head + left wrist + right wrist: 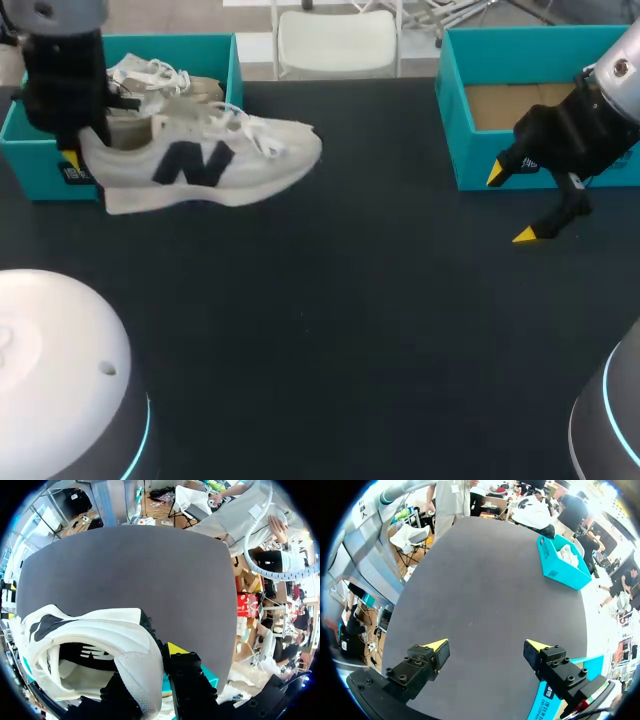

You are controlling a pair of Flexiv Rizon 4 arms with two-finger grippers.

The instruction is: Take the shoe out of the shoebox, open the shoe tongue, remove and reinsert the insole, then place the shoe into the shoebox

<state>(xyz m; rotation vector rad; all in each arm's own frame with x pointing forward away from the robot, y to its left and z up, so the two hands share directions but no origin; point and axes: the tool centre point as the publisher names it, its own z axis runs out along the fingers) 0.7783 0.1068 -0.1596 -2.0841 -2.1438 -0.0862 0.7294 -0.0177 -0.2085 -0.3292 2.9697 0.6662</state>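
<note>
Head view shows the shoe (215,165) held upright just in front of the left shoebox (200,45), with its toe pointing toward the middle of the table (330,320). The left gripper (150,675) is clamped on the heel, one finger inside the collar and one outside, as the left wrist view makes plain. The shoe hangs well above the table, and the sole is free of it. A second shoe (150,75) lies inside the same box. The right gripper (510,204) waits with its fingers spread wide and nothing between them, just in front of the right shoebox (470,155), well apart from the shoe. The shoe looks light, with a soft upper that gives under pressure and a firmer sole. The padded heel collar is a good place for holding it, because it is stiff enough not to fold. For opening the tongue I would take the upper edge of it under the laces (240,125), which are loose and may catch on a fingertip. The insole is probably thin and bendy, so it should be pinched at its heel end. The insole and the tongue cannot be made out clearly in any view, and the left arm covers part of the heel and of the box.
</note>
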